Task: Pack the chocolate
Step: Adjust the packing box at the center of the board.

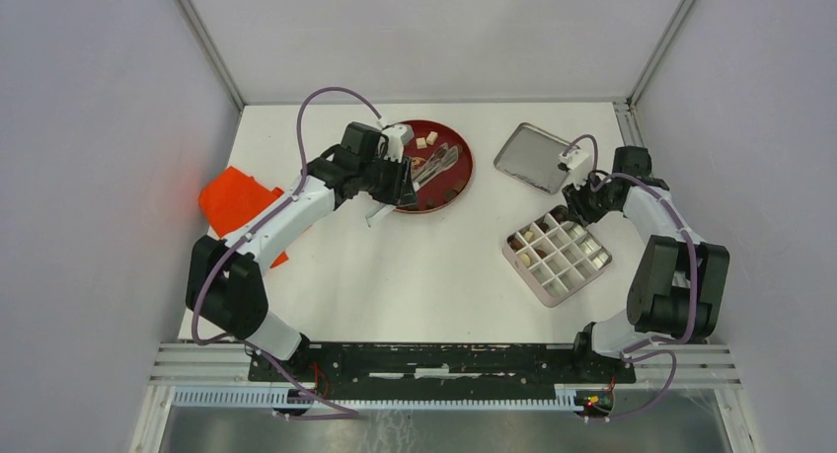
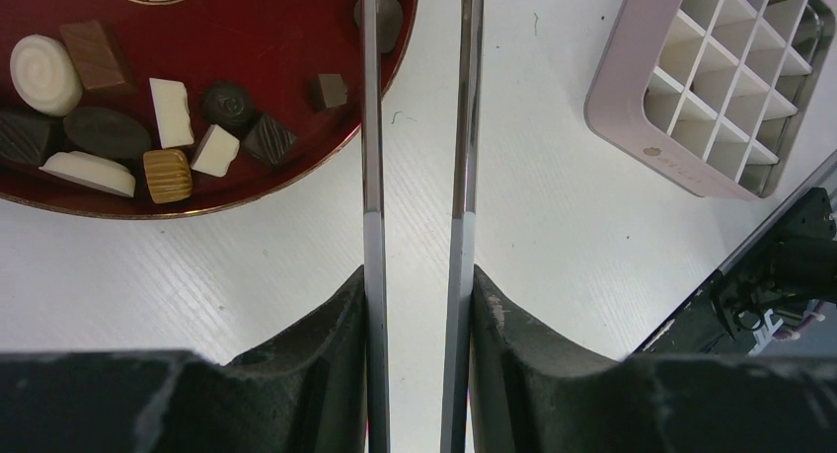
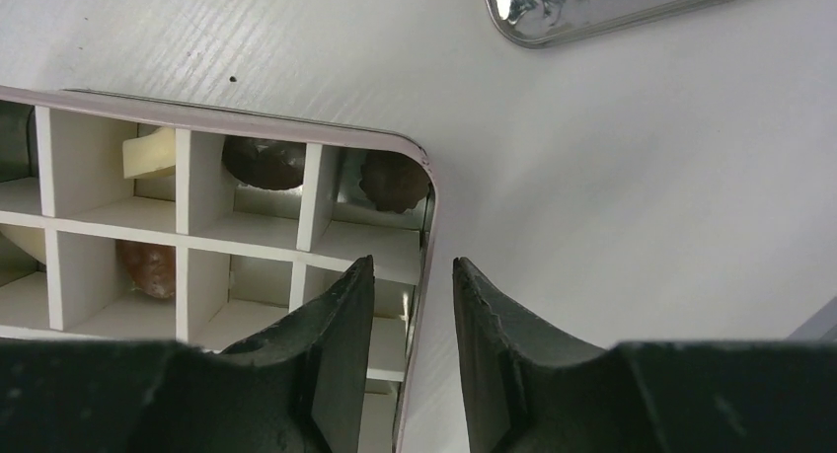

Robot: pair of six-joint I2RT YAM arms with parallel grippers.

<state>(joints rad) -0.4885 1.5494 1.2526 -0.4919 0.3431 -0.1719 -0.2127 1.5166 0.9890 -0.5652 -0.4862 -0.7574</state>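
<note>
Centre-left on my white bench (image 1: 415,275), the round red plate (image 2: 296,177) holds most of the small brown and cream chocolate pieces (image 2: 170,113). My left pincer (image 2: 419,275) is clamped on long metal tweezers (image 2: 372,127), one blade crossing the plate's rim. At right, the pink gridded box (image 3: 247,127) holds a few pieces. My right pincer (image 3: 413,265) sits slightly apart at its corner wall.

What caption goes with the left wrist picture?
Shiny tweezers reach past a red plate of chocolates, box to the right.

My left arm (image 1: 286,208) and right arm (image 1: 659,221) reach up-frame.
I see left gripper (image 2: 417,275) pinching tweezers (image 2: 466,127), right gripper (image 3: 413,265) narrowly parted.
</note>
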